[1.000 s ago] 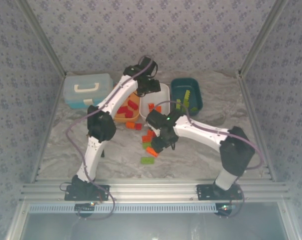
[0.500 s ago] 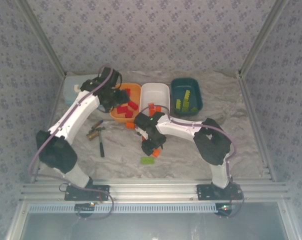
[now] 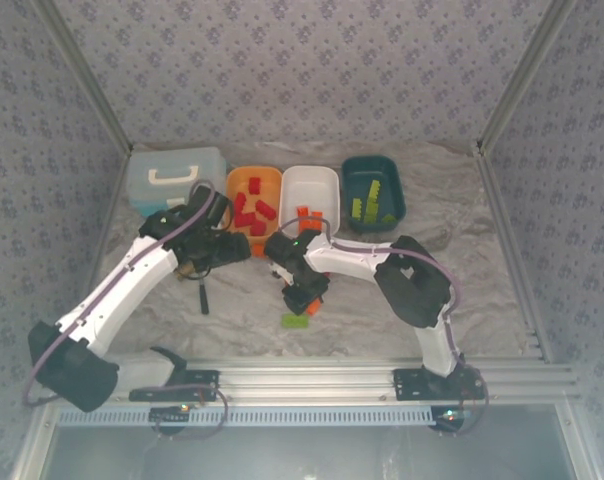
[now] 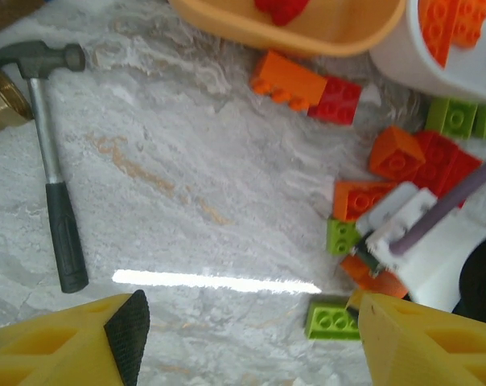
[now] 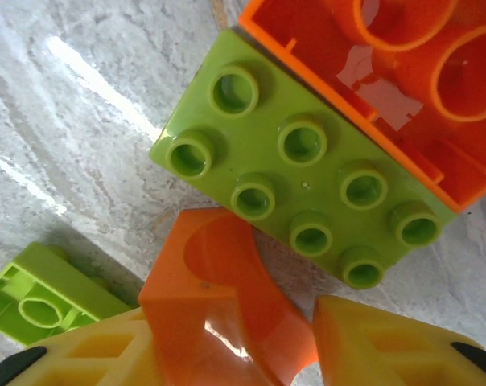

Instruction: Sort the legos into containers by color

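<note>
Along the far edge of the bench (image 3: 462, 290) the containers stand side by side. The orange tray (image 3: 267, 180) holds red bricks, the white tray (image 3: 312, 185) orange ones and the teal tray (image 3: 372, 172) lime green ones, so each colour already has its home. The unsorted legos (image 4: 404, 161) lie heaped near the middle of the bench, just in front of the orange and white trays.

The right gripper (image 5: 227, 354) is down in that heap with its yellow fingers closing on an orange brick (image 5: 219, 297). The brick is tilted between them, though I cannot tell whether it has left the bench. A lime green brick (image 5: 299, 193) and an upturned orange brick (image 5: 388, 88) lie close beside it, so a careless lift could drag them. By colour, the brick between the fingers belongs in the white tray.

The left gripper (image 4: 243, 346) hovers above bare bench with its jaws apart and nothing between them. It sits between the hammer (image 4: 54, 185) and the heap, likely keeping out of the other arm's way.
</note>
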### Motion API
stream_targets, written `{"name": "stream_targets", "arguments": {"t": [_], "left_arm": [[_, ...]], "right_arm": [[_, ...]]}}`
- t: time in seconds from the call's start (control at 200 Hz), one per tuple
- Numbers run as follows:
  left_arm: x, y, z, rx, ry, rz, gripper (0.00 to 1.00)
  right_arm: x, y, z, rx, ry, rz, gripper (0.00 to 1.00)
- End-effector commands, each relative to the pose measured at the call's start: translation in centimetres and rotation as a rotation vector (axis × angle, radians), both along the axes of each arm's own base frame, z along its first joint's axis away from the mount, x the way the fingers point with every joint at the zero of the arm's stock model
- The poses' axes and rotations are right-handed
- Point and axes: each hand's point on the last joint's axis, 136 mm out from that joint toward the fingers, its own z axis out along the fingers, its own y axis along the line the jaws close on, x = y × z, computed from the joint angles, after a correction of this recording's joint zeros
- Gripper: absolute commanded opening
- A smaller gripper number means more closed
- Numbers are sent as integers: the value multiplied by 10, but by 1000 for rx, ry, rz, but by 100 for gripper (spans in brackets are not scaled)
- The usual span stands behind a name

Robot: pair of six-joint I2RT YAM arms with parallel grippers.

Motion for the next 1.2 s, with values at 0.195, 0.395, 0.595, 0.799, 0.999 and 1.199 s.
{"name": "stream_targets", "arguments": {"t": [0.195,0.395,0.595,0.799,0.999,1.199], "left_arm": [[-20,-8,-14,41,20,-122,70],[-31,-27,-29,169,-1,-302,69],[-46,-54,-46,220,-18,-470,70],[-58,-66,-64,254,-7,-589,70],[-58,-71,-71,258,4,-612,70],[-61,-82,-73,245,9,-669,70]], "right_arm": [[8,-2,34,28,-65,-37,32],[34,-13,93,200,-105,-230,30],[113,-26,147,376,-209,-499,31],[206,-11,147,401,-289,-648,31],[272,-15,121,331,-356,-804,30],[306,-34,96,307,-381,-905,31]]}}
